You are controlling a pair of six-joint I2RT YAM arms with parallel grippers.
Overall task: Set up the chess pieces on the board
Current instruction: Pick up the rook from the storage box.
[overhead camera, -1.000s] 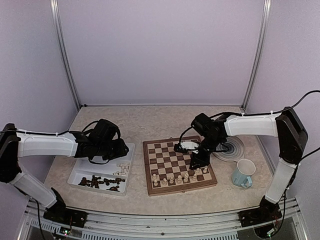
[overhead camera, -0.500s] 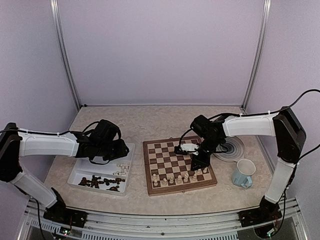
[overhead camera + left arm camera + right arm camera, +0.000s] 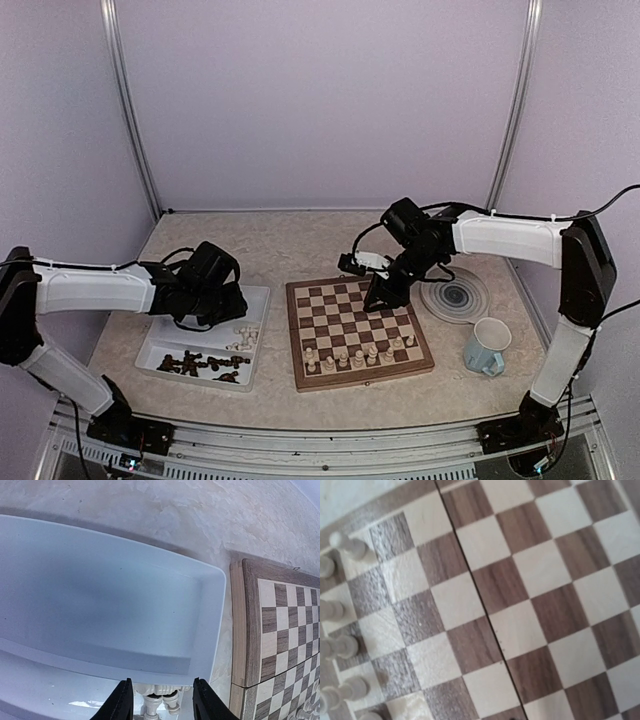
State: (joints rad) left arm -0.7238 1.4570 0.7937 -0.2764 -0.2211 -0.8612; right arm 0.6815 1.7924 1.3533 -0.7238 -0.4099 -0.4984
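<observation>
left claw (image 3: 162, 684) spread, straddling clustered pale pieces (image 3: 157, 696) at frame bottom | risking pinching two together | right claw (image 3: 384, 292) hovering over board (image 3: 340, 312), grip state untellable

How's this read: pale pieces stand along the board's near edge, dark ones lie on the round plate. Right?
No. The top view shows the dark pieces in the white tray, not on the plate. The pale pieces do stand along the near edge of the board.
</observation>
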